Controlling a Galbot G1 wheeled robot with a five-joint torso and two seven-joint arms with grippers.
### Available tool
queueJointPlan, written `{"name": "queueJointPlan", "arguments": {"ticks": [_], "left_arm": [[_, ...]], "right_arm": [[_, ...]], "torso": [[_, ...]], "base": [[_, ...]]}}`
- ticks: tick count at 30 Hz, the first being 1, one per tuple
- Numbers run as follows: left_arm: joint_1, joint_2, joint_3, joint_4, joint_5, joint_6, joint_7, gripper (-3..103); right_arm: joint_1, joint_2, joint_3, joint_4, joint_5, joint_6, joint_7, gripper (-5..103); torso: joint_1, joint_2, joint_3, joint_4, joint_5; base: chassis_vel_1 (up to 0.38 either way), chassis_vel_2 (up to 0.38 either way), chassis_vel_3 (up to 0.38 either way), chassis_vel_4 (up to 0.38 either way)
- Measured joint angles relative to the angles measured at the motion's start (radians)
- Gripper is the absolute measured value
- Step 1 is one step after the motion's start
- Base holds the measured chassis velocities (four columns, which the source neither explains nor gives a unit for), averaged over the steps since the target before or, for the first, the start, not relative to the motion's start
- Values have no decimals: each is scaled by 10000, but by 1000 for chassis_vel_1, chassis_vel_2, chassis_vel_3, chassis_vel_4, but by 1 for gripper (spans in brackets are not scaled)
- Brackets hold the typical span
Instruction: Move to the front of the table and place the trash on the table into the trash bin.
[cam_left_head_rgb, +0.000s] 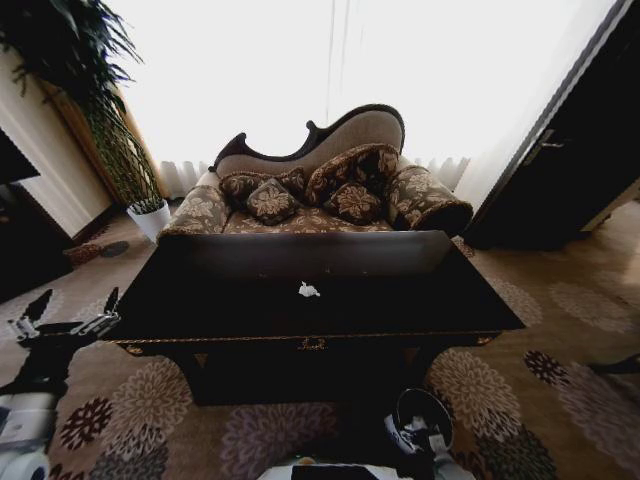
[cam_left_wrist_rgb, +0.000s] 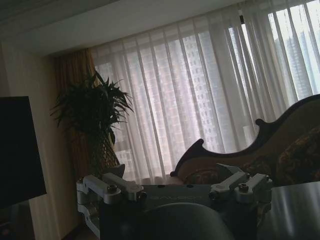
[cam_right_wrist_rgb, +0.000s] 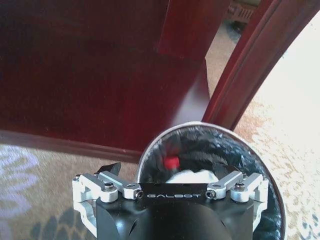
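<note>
Patterned carpet (cam_left_head_rgb: 150, 400) covers the floor around the glossy black table (cam_left_head_rgb: 200, 300), with an ornate sofa (cam_left_head_rgb: 320, 190) behind it at the bright curtained window (cam_left_wrist_rgb: 200, 90) and a potted plant (cam_left_head_rgb: 110, 130) at the far left. One white paper bit (cam_left_head_rgb: 309, 290) lies near the middle of the tabletop. The left gripper (cam_left_head_rgb: 70, 315) hovers just off the table's near left corner with its fingers spread apart. The right gripper (cam_right_wrist_rgb: 170, 192) hangs low over the trash bin (cam_right_wrist_rgb: 260, 165) on the floor at the near right; its fingers are open. Inside the bin lie a red cap (cam_right_wrist_rgb: 171, 162) and something white (cam_right_wrist_rgb: 190, 176).
</note>
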Motion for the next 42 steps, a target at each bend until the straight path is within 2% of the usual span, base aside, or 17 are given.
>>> {"name": "queueJointPlan", "arguments": {"ticks": [13, 16, 18, 20, 21, 23, 24, 26, 27, 29, 32, 34, 37, 39, 42], "left_arm": [[-1, 44, 94, -70, 18, -27, 8, 100], [-55, 87, 121, -41, 0, -32, 13, 100], [-105, 97, 125, -10, -2, -34, 13, 100], [-171, 111, 168, 57, 22, -49, 13, 100], [-171, 111, 168, 57, 22, -49, 13, 100], [-264, 123, 229, 102, 27, -51, 12, 100], [-323, 121, 272, 125, 32, -51, 13, 100], [-349, 114, 297, 137, 40, -51, 14, 100], [-430, 66, 391, 171, 90, -51, 13, 100], [-506, 27, 507, 203, 154, -50, 13, 100], [-553, 8, 590, 226, 196, -46, 14, 100], [-634, 13, 654, 292, 216, -43, 15, 100], [-665, 30, 655, 338, 216, -43, 15, 100], [-741, 65, 655, 433, 215, -50, 16, 100], [-808, 76, 693, 476, 215, -51, 17, 100]], "right_arm": [[-451, -208, 355, 894, 434, 109, -142, 100], [-934, -319, 712, 1471, 550, 64, -438, 100], [-1295, -360, 1065, 1866, 351, 58, -844, 100], [-1803, -402, 1747, 2348, -386, 408, -1654, 100], [-1803, -402, 1747, 2348, -386, 408, -1654, 100], [-2462, -407, 2335, 2885, -792, 774, -2427, 100], [-2836, -359, 2536, 3262, -692, 860, -2599, 100], [-3011, -323, 2588, 3481, -551, 876, -2637, 100], [-3503, -154, 2686, 4217, -41, 882, -2618, 100], [-3948, 146, 2854, 5090, 334, 870, -2482, 100], [-4248, 380, 2994, 5679, 419, 866, -2434, 100], [-4740, 715, 3329, 6882, 469, 864, -2255, 100], [-5004, 888, 3478, 7492, 495, 864, -2126, 100], [-5511, 1203, 3854, 8617, 577, 876, -2037, 100], [-5775, 1357, 4096, 9128, 620, 933, -2034, 100]], "torso": [[0, 0, 0, 0, 2], [0, 0, 0, 1, 4], [0, 0, 0, -1, 2], [1, 0, -1, 0, 1], [1, 0, -1, 0, 1], [0, 0, 0, 0, -2], [0, 0, 0, -2, -2], [1, 0, 0, -4, -2], [0, 1, 0, -3, 3], [0, 0, -1, 0, 0], [0, 0, -1, 0, 1], [0, 1, -1, -1, -5], [0, 0, 0, 1, 2], [0, 1, -1, 0, -2], [0, 0, -1, 0, -1]], "base": [[0, 0, 0, 0], [0, 0, 0, 0], [0, 0, 0, 0], [0, 0, 0, 0], [0, 0, 0, 0], [0, 0, 0, 0], [0, 0, 0, 0], [0, 0, 0, 0], [0, 0, 0, 0], [0, 0, 0, 0], [0, 0, 0, 0], [0, 0, 0, 0], [0, 0, 0, 0], [0, 0, 0, 0], [0, 0, 0, 0]]}}
